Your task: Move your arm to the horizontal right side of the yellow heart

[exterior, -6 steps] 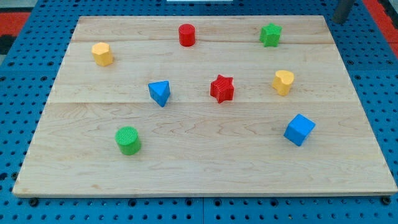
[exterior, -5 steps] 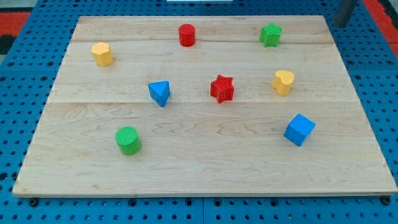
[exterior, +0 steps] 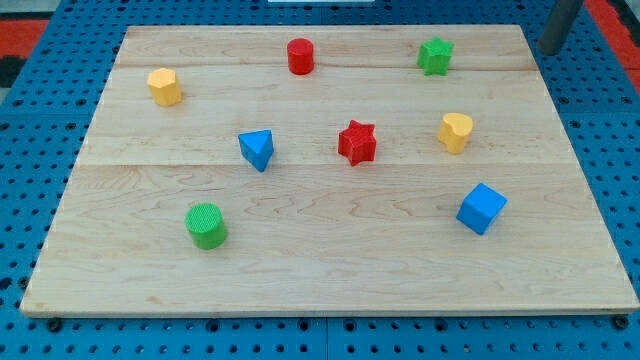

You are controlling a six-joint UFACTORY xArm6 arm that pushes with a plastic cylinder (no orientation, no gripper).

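Observation:
The yellow heart (exterior: 455,131) stands on the wooden board (exterior: 320,270) at the view's right, level with the red star (exterior: 357,142). My tip (exterior: 549,51) is the lower end of the dark rod at the view's top right corner, just off the board's right edge. It lies well up and to the right of the yellow heart, and to the right of the green star (exterior: 435,55). It touches no block.
A red cylinder (exterior: 300,56) stands at the top centre, a yellow block (exterior: 164,86) at the upper left, a blue triangular block (exterior: 257,149) left of the red star, a green cylinder (exterior: 206,224) at the lower left, a blue cube (exterior: 481,208) below the heart.
The rod has slid a little down the view at the top right corner, so more of it shows. No block has moved.

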